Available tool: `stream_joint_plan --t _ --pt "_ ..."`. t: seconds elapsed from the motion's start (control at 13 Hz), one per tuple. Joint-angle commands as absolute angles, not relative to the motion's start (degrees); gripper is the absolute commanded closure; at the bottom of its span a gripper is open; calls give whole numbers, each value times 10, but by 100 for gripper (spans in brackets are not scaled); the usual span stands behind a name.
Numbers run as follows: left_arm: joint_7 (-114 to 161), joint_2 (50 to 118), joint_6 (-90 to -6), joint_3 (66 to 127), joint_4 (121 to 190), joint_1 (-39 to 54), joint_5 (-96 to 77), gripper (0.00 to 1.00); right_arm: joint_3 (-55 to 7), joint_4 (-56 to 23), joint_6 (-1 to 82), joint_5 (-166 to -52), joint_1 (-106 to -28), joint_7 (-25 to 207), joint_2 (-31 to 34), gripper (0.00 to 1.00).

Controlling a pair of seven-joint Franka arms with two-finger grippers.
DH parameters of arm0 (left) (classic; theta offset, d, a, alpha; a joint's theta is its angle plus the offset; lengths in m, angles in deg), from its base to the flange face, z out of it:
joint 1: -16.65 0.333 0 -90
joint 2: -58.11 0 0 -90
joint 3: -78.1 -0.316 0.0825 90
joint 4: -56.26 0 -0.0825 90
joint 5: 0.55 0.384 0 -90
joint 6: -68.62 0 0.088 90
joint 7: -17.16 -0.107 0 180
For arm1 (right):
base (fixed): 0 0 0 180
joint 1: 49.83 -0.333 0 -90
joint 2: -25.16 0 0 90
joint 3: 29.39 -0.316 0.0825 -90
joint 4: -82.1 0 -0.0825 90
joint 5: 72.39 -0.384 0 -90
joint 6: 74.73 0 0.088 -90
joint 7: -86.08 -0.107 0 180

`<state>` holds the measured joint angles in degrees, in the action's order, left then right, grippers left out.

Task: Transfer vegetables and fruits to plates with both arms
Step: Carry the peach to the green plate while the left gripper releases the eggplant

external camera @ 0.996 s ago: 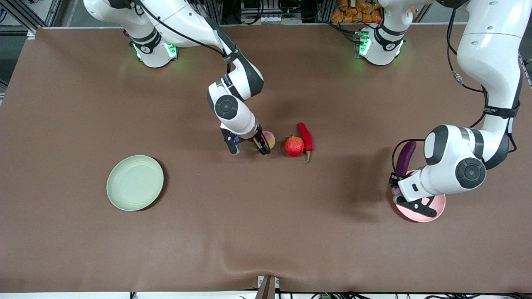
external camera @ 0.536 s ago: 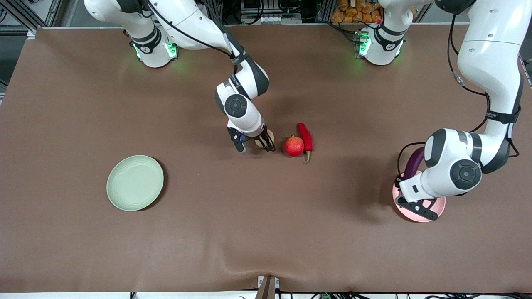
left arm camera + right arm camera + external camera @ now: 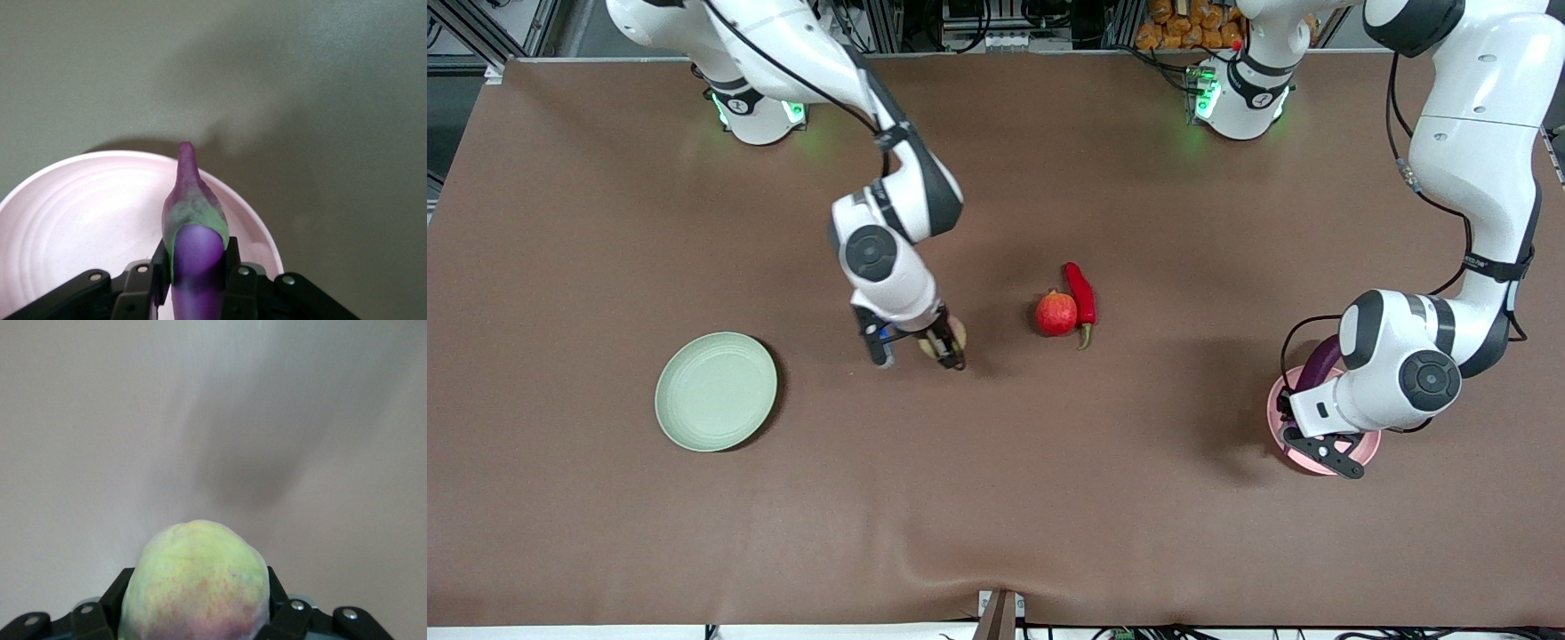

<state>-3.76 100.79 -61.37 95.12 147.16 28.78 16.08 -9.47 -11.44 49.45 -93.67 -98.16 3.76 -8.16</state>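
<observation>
1. Left gripper clamped on the eggplant, stem end over the pink plate. Step in hand: set-down. Next calls for lowering, then releasing (the eggplant is longer than the plate, so it may overhang).
2. Green plate bare, toward the right arm's end of the table.
3. Right gripper closed round the peach, over bare table between the green plate and the pomegranate. Next: carry over the green plate.
4. Chili pepper touching the pomegranate, both awaiting pickup.
</observation>
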Motion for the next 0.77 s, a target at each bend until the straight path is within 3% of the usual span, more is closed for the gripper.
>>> stream_joint_plan --t 0.0,0.23,0.69 --pt "-45 1013 -621 956 1467 292 168 4 -15 -65 336 -928 -957 194 -67 100" --pt "-45 1006 -620 960 1466 294 165 0 60 -67 290 -928 -918 407 -65 98" --pt "-16 977 -548 988 1443 290 99 0 64 -79 296 -927 -742 771 -108 97"
